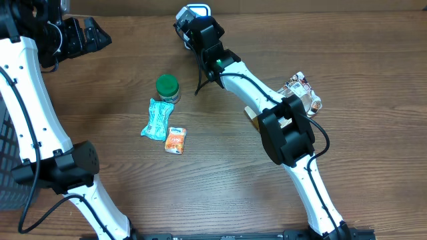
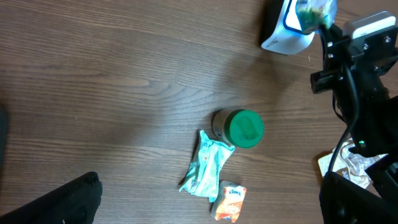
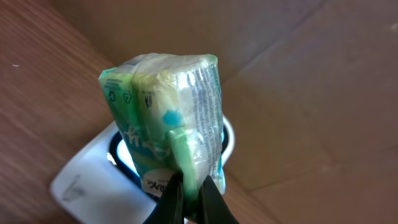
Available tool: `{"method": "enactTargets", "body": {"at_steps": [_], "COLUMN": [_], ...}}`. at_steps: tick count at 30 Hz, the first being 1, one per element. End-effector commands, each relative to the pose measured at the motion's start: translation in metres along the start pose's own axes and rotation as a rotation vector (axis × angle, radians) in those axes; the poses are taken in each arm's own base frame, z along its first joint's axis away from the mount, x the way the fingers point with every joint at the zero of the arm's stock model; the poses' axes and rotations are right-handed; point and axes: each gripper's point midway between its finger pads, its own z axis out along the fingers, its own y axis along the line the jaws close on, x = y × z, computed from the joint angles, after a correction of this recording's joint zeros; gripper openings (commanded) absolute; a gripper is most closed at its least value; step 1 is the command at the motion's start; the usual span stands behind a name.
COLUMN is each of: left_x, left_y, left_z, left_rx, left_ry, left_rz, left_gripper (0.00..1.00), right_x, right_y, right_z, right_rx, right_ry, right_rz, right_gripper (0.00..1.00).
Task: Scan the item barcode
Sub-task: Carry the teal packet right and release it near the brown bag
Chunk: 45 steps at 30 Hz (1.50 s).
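1. Near the middle of the table, an orange packet (image 1: 175, 141), a teal packet (image 1: 157, 119) and a green-lidded jar (image 1: 167, 87) are seen. Nothing is touching them.
2. Far on the left, the left end effector (image 1: 93, 37) is spread wide open. Nothing is held in it, and it is well apart from the scanner.
3. The right end effector (image 3: 189, 193) is shut tight on the green pack (image 3: 165, 112). The pack is pinched at its bottom edge and stands straight up from the fingers.
4. The scanner (image 3: 93, 180) is found just past the pack, at the far edge of the table, beside a cardboard wall (image 3: 298, 93). Its lit window is faced by the pack. The barcode itself cannot be made out.
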Motion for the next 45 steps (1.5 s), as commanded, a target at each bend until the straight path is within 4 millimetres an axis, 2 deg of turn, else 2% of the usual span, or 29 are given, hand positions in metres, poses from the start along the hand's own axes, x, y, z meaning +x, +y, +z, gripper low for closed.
{"method": "enactTargets", "body": {"at_steps": [1, 2, 3, 5, 8, 10, 11, 12, 17, 22, 24, 26, 27, 28, 29, 32, 36, 38, 40, 41, 43, 45], "left_x": [0.001, 0.001, 0.001, 0.001, 0.001, 0.001, 0.001, 0.001, 0.001, 0.001, 0.001, 0.001, 0.001, 0.001, 0.001, 0.001, 0.001, 0.001, 0.001, 0.001, 0.001, 0.001], "left_y": [-0.006, -0.006, -0.006, -0.006, -0.006, -0.006, -0.006, -0.006, -0.006, -0.005, -0.005, -0.006, -0.005, -0.005, -0.005, -0.005, -0.005, -0.006, -0.005, -0.005, -0.005, -0.005], "left_z": [0.001, 0.001, 0.001, 0.001, 0.001, 0.001, 0.001, 0.001, 0.001, 0.001, 0.001, 0.001, 0.001, 0.001, 0.001, 0.001, 0.001, 0.001, 0.001, 0.001, 0.001, 0.001], "left_rx": [0.006, 0.006, 0.006, 0.006, 0.006, 0.006, 0.006, 0.006, 0.006, 0.005, 0.004, 0.006, 0.006, 0.006, 0.006, 0.006, 0.005, 0.006, 0.006, 0.006, 0.006, 0.006], "left_ry": [0.006, 0.006, 0.006, 0.006, 0.006, 0.006, 0.006, 0.006, 0.006, 0.006, 0.004, 0.004, 0.004, 0.004, 0.004, 0.004, 0.004, 0.004, 0.004, 0.004, 0.004, 0.004], "left_rz": [0.013, 0.013, 0.013, 0.013, 0.013, 0.013, 0.013, 0.013, 0.013, 0.013, 0.014, 0.014, 0.014, 0.014, 0.014, 0.014, 0.014, 0.014, 0.014, 0.014, 0.014, 0.013], "left_gripper": [0.99, 1.00, 1.00, 1.00, 1.00, 1.00, 1.00, 1.00, 1.00, 1.00, 1.00, 1.00, 1.00, 1.00, 1.00, 1.00, 1.00, 1.00, 1.00, 1.00, 1.00, 1.00], "right_x": [-0.064, -0.071, -0.082, -0.091, -0.087, -0.060, -0.050, -0.013, 0.095, 0.170, 0.192, 0.224, 0.231, 0.238, 0.243, 0.233, 0.190, 0.167, 0.141, 0.125, 0.115, 0.108], "right_y": [-0.040, -0.044, -0.047, -0.047, -0.052, -0.053, -0.051, -0.043, -0.021, 0.007, 0.014, 0.020, 0.020, 0.020, 0.018, 0.011, -0.003, -0.006, 0.004, 0.019, 0.041, 0.055], "right_z": [-0.046, -0.057, -0.077, -0.103, -0.153, -0.183, -0.190, -0.207, -0.243, -0.259, -0.264, -0.272, -0.275, -0.278, -0.282, -0.285, -0.280, -0.279, -0.282, -0.288, -0.297, -0.302], "right_rx": [-0.029, -0.056, -0.126, -0.227, -0.384, -0.437, -0.451, -0.470, -0.454, -0.446, -0.428, -0.400, -0.394, -0.390, -0.389, -0.449, -0.549, -0.588, -0.683, -0.759, -0.784, -0.788], "right_ry": [-0.110, -0.112, -0.106, -0.085, 0.040, 0.209, 0.267, 0.449, 0.933, 1.180, 1.250, 1.346, 1.368, 1.391, 1.415, 1.402, 1.278, 1.223, 1.174, 1.157, 1.174, 1.173], "right_rz": [0.204, 0.244, 0.323, 0.418, 0.618, 0.724, 0.747, 0.784, 0.775, 0.756, 0.772, 0.805, 0.811, 0.817, 0.822, 0.830, 0.839, 0.858, 0.896, 0.907, 0.871, 0.832], "right_gripper": [0.04, 0.04, 0.04, 0.04, 0.04, 0.04, 0.04, 0.04, 0.04, 0.04, 0.04, 0.04, 0.04, 0.07, 0.17, 0.33, 0.50, 0.51, 0.48, 0.48, 0.49, 0.50]}}
